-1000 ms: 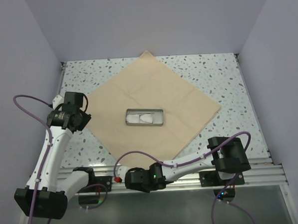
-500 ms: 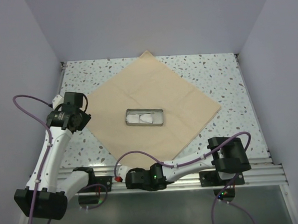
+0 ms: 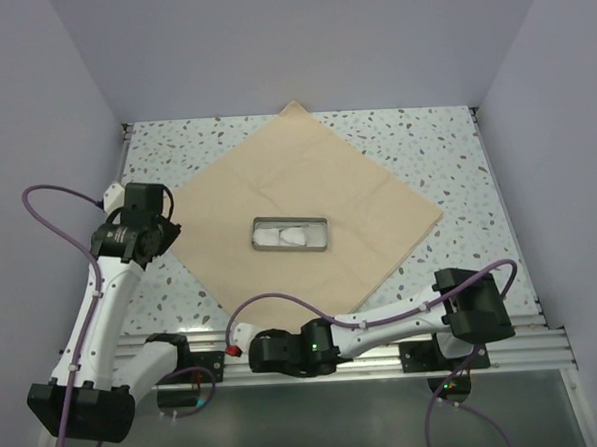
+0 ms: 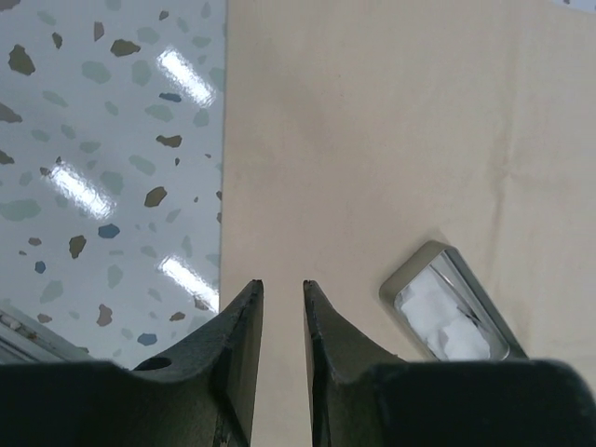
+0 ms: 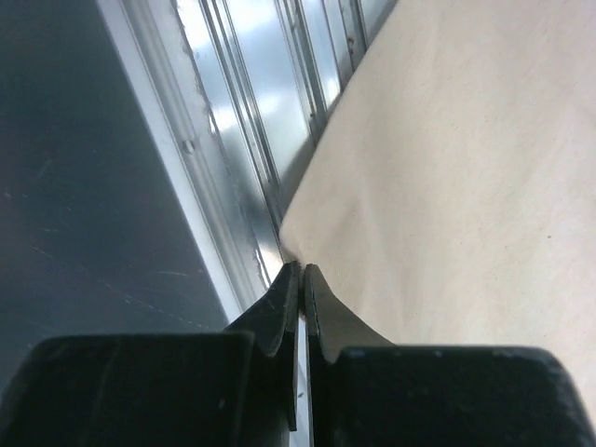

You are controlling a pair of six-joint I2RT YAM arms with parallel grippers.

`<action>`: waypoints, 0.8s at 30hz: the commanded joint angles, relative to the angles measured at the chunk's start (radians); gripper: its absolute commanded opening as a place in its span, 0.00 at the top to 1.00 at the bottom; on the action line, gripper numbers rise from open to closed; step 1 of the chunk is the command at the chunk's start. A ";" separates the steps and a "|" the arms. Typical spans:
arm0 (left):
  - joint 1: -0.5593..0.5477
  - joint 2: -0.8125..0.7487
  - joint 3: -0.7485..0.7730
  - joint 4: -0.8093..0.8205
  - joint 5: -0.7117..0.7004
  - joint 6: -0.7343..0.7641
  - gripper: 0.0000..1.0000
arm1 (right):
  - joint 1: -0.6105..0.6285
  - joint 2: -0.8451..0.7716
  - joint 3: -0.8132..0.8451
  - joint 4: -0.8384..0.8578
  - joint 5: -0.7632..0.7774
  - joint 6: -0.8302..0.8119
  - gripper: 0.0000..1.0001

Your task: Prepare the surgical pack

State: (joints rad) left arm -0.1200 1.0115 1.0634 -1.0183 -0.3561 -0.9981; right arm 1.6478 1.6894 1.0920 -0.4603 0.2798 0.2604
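Note:
The surgical pack (image 3: 306,173) is a tan cloth lying flat as a diamond, with a small steel tray (image 3: 292,250) of white gauze (image 3: 284,236) at its middle. My left gripper (image 3: 154,241) hovers over the cloth's left corner. In the left wrist view it (image 4: 281,284) stands open by a narrow gap with only cloth (image 4: 391,140) below it, and the tray (image 4: 410,275) lies to the right. My right wrist (image 3: 290,352) lies low over the near rail. In the right wrist view the gripper (image 5: 301,270) is shut on the near corner of the cloth (image 5: 466,186).
An aluminium rail (image 3: 525,337) runs along the table's near edge, with dark metal (image 5: 74,186) below it. Purple cables (image 3: 283,304) loop over the cloth's near part. Walls enclose the speckled tabletop (image 3: 445,146) on three sides.
The right gripper has closed onto the cloth's near corner, and the right arm's elbow has shifted right. The left gripper has edged slightly left.

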 commanded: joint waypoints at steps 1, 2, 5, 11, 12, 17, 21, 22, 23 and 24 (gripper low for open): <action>0.002 -0.021 0.041 0.122 -0.041 0.067 0.72 | -0.038 -0.039 0.106 -0.052 0.032 -0.012 1.00; 0.002 -0.010 0.038 0.141 -0.034 0.093 0.72 | -0.058 -0.036 0.126 -0.055 0.010 -0.026 1.00; 0.002 0.021 0.020 0.222 0.025 0.192 0.73 | -0.164 -0.042 0.161 -0.067 -0.051 -0.062 1.00; 0.002 0.035 -0.023 0.382 0.189 0.320 0.73 | -0.299 -0.022 0.291 -0.170 -0.190 -0.153 1.00; 0.002 0.044 -0.013 0.368 0.169 0.320 0.73 | -0.322 -0.010 0.305 -0.187 -0.230 -0.148 1.00; 0.002 0.133 0.122 0.207 0.100 0.300 0.75 | -0.410 0.044 0.469 -0.301 -0.238 -0.148 1.00; 0.003 0.162 0.179 0.123 0.072 0.253 0.76 | -0.514 0.134 0.621 -0.392 -0.306 -0.130 1.00; 0.003 0.170 0.185 0.118 0.077 0.257 0.76 | -0.549 0.150 0.676 -0.408 -0.300 -0.139 1.00; 0.003 0.171 0.178 0.119 0.080 0.257 0.77 | -0.571 0.168 0.707 -0.423 -0.298 -0.141 1.00; 0.003 0.177 0.175 0.113 0.077 0.257 0.82 | -0.592 0.191 0.741 -0.461 -0.309 -0.144 1.00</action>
State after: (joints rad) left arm -0.1200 1.1782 1.2030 -0.8459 -0.2550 -0.7273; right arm 1.1221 1.8416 1.7283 -0.8116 0.0074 0.1360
